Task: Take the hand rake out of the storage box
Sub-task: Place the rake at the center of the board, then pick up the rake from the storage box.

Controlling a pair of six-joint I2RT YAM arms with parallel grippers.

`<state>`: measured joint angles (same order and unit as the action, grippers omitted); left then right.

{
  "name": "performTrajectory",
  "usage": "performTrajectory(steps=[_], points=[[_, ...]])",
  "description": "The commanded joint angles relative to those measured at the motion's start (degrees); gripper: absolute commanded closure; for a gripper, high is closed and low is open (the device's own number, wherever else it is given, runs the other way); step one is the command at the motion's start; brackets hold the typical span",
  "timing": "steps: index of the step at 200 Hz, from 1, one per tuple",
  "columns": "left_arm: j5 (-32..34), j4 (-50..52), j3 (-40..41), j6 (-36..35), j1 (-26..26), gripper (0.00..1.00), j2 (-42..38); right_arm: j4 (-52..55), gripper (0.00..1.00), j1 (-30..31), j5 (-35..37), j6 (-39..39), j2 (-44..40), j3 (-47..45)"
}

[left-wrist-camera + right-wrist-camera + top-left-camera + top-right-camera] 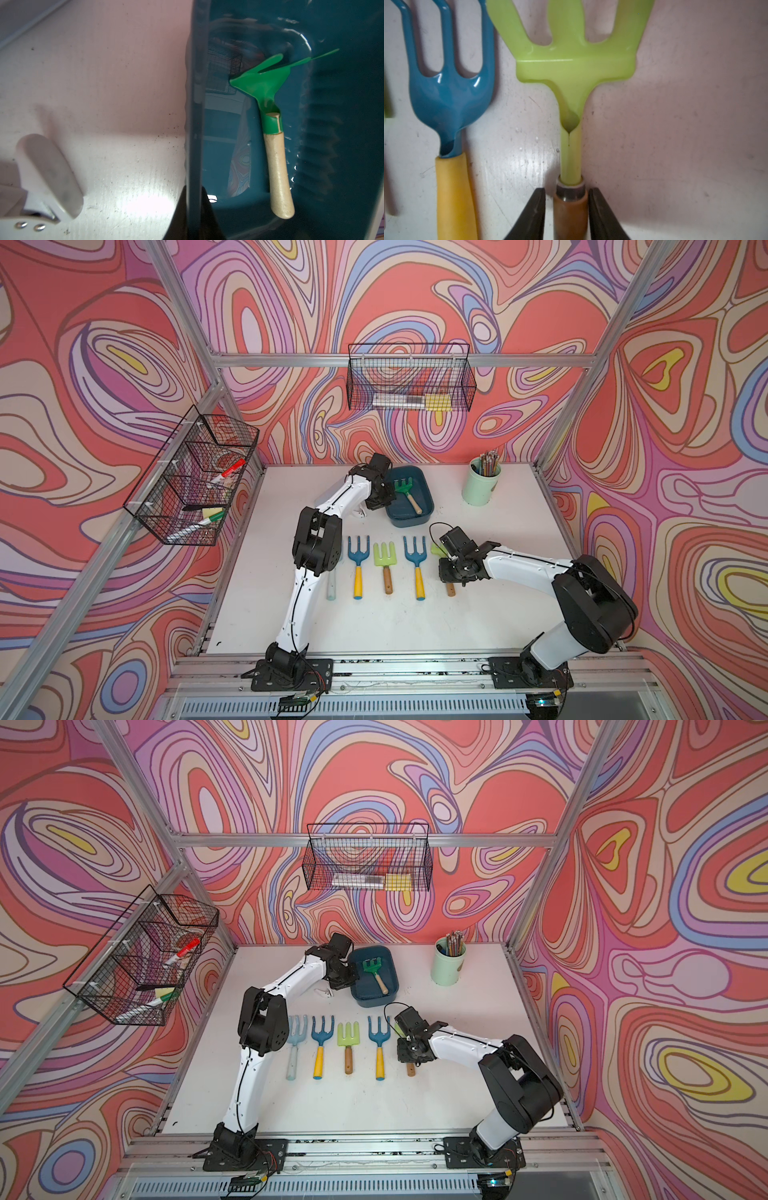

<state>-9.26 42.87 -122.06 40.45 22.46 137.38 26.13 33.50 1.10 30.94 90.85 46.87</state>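
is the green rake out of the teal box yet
No, the hand rake lies inside the storage box, on its floor.

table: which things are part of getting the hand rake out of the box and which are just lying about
In the job:
storage box; green hand rake lying in it; left gripper, shut on the box's wall.

Lying about:
pale fork; blue fork; lime rake; second blue fork; second lime rake, right gripper open astride its handle; mint cup; back basket; side basket.
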Motion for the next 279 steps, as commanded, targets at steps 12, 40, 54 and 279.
performTrajectory(steps=[12, 40, 54, 279], points=[[0.0, 0.4, -1.7, -0.9, -0.4, 1.00, 0.5, 2.5, 0.58, 0.2, 0.8, 0.7, 0.6, -0.8], [-0.2, 0.3, -1.7, -1.2, -0.4, 1.00, 0.7, 4.3, 0.50, 0.2, 0.1, 0.7, -2.2, 1.3], [-0.4, 0.2, -1.7, -1.2, -0.4, 1.00, 0.8, 5.9, 0.47, 0.3, 0.1, 0.8, -4.1, 3.2], [-4.1, 1.8, -4.2, -5.0, 0.0, 1.00, 2.2, 17.9, 0.46, -5.3, 5.6, -25.3, 33.2, 63.0]])
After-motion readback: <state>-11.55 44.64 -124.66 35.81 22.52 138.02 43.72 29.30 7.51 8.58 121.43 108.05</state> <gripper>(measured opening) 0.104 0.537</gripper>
